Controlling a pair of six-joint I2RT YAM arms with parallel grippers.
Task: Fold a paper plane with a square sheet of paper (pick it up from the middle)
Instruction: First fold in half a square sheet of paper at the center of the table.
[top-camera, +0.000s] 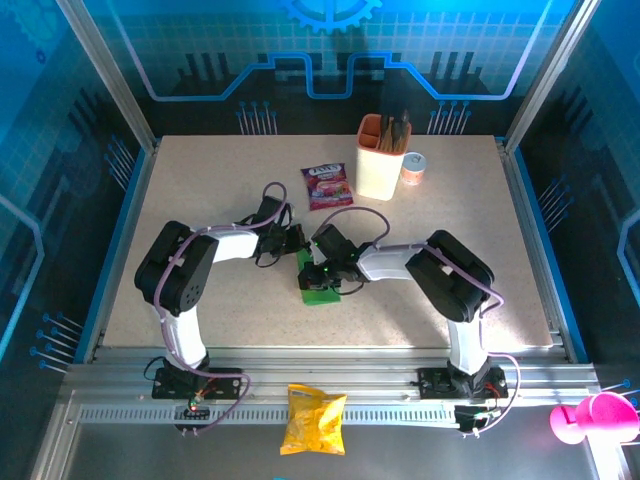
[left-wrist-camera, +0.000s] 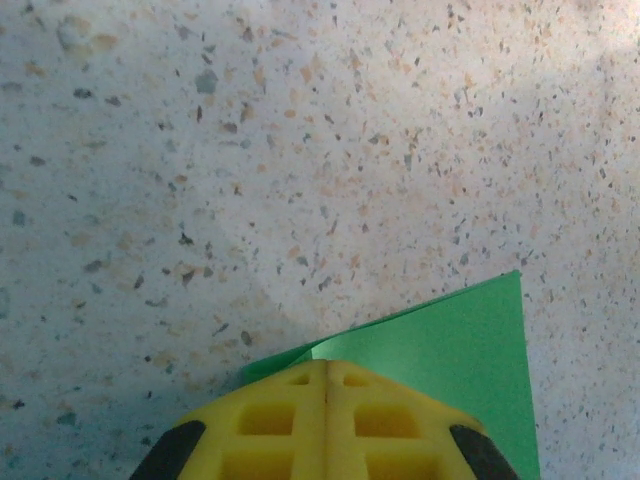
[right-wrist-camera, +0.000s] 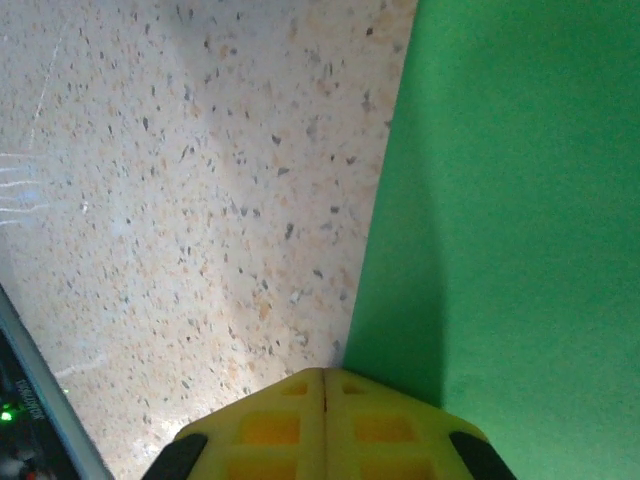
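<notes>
Speckled beige bench, blue-lit enclosure walls behind it.

Thin bright green square sheet of paper is lying flat at bench centre, under both wrists. It is being judged as partly folded: a pointed corner and a second layer edge are showing in the left wrist view. No dart shape yet.

- The left tool is clenched: yellow pads pressed together, seam closed, nothing visible between them. The tip is being held over the far end of the sheet. Contact with the paper cannot be told.
- The right tool is also clenched, most likely on the paper's edge. The tip is being held at the sheet's edge, with bare bench on one side and green on the other.

Best guess at the step: a fold is being flattened or creased with closed tips.

Risks from here:
- The sheet could be dragged sideways if one tip slides while the other is not pinning it. The fold would end up misaligned.
- The paper could be crumpled or torn by too much downforce on thin stock.
- The wrists are being run very close together in the top view, so a collision or cable snag is possible.
- A pinch from the middle of a flat sheet could bunch the layers and spoil the crease.
- The purple snack sachet and cream utensil holder are well apart at the far side, so risk there is low.
</notes>
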